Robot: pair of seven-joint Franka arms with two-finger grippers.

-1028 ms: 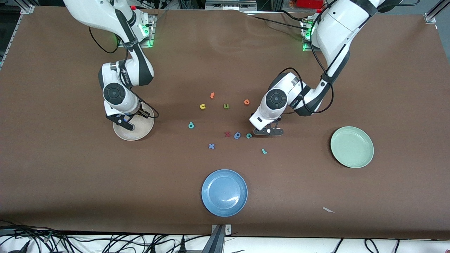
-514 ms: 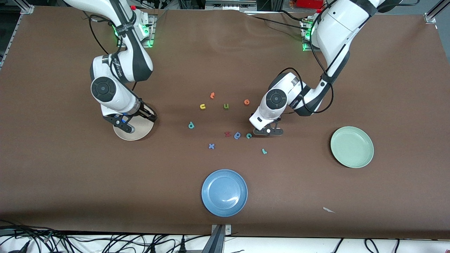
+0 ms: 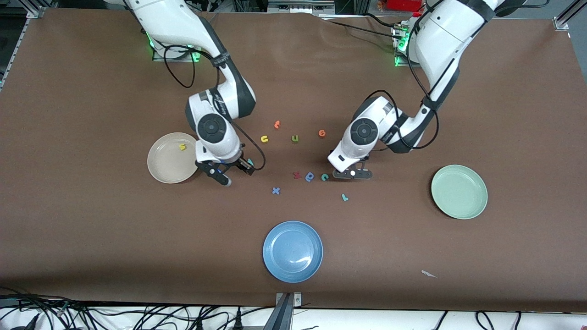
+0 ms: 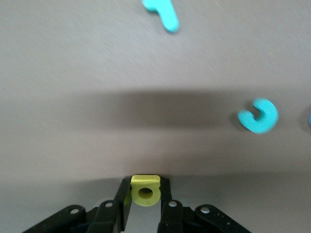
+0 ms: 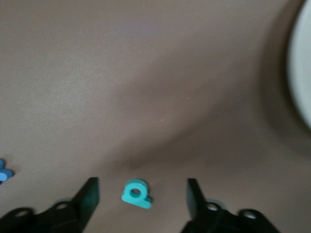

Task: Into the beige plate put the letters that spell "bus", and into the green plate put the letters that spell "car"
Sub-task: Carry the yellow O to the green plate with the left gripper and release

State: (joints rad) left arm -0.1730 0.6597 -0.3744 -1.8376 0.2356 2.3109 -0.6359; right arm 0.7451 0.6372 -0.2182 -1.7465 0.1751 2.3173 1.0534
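With the right gripper (image 5: 140, 194) open astride the teal "b" (image 5: 135, 193) beside the beige plate (image 3: 160, 169), and the left gripper (image 4: 145, 196) pinching the yellow "a" (image 4: 145, 190), descent is kept centred before closing.

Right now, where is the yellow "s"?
In the front view, the yellow "s" lies inside the beige plate, toward the right arm's end of the table; the open right pincer hangs just beside the plate's rim.

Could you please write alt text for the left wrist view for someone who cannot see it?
The left gripper is shut on a small yellow foam letter with a round hole, held just above the brown table. Two teal letters lie on the table farther off: a "c" and an "l".
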